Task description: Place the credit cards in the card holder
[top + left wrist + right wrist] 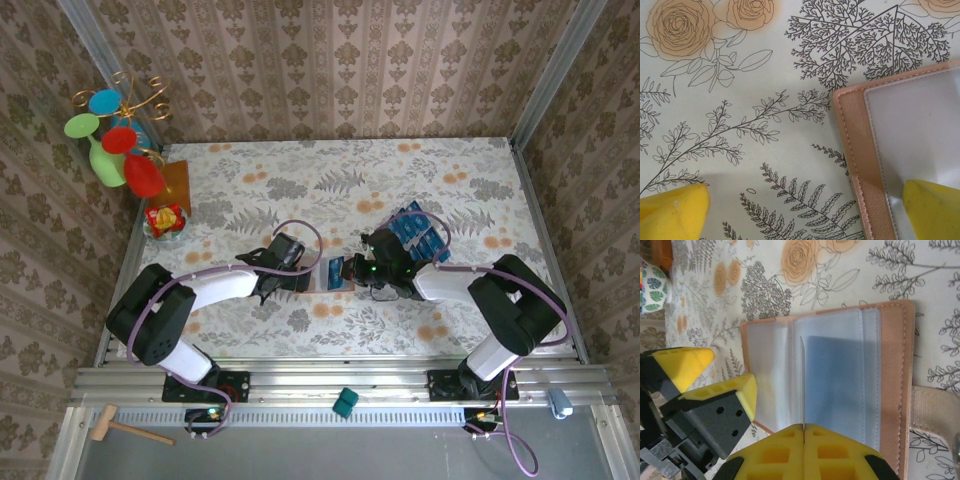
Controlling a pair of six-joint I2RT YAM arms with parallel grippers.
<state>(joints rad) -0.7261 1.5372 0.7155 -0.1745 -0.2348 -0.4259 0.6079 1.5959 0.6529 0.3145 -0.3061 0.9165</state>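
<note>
Pincer on the right (804, 432) closed tight on the near edge of one blue credit card (803, 385), seen edge-on as a thin upright line above the open card holder (895, 390). Cannot tell whether the card's far end sits inside a pocket. Left pincer (800, 215) spread wide, gripping nothing: one yellow finger (935, 210) over the holder's pale lining, the other over bare cloth beside the holder's edge.

Wide table (300, 180) under a pale cloth printed with ferns and orange roses. Both arms reaching in from the near edge and meeting at the middle, pincers facing each other across the holder.

At the far left corner, a wire ornament (115, 135) with bright green, red and blue discs. Beside it, an amber-orange square (178, 182) and a small patterned cup (165, 220).

Behind the right wrist, a stack of blue credit cards (420, 238), near the holder but apart from it.

Card holder flat on the cloth at mid-table, opened out, pinkish-brown with a stitched border and frosted pockets inside. Bluish rectangle showing through the pocket just right of the held card; unclear whether another card or a shadow.

On the metal rail in front of the table, a wooden mallet (125, 430) at the left and a small teal block (345, 402) near the middle.
</note>
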